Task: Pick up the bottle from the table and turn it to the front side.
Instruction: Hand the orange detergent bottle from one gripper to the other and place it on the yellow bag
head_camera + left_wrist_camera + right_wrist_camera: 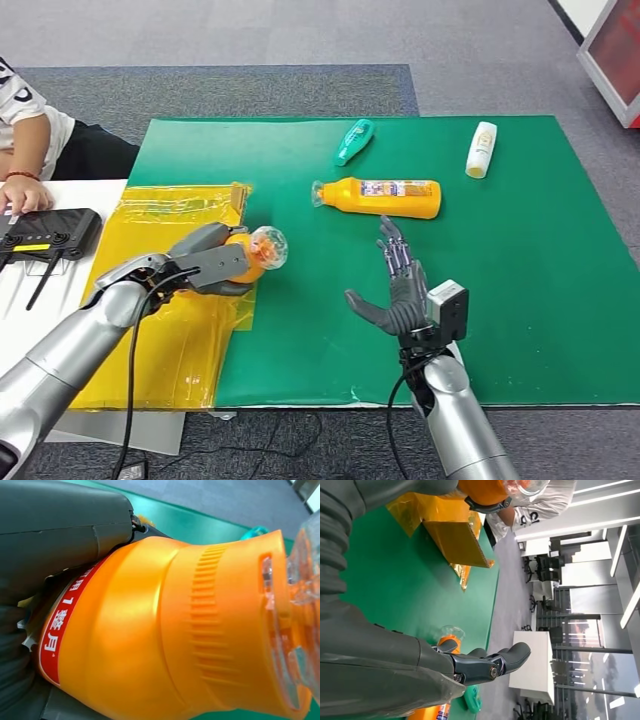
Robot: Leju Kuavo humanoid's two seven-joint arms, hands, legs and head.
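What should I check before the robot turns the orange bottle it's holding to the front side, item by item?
1. Left hand grips the held orange bottle: ok.
2. Fingers wrap the bottle body firmly: ok.
3. Right hand open and apart from the bottle: ok.
4. Second orange bottle lying clear of the left hand: ok.
5. Label facing front: not ok; it faces sideways.
6. Person's hand away from the bottle: ok.
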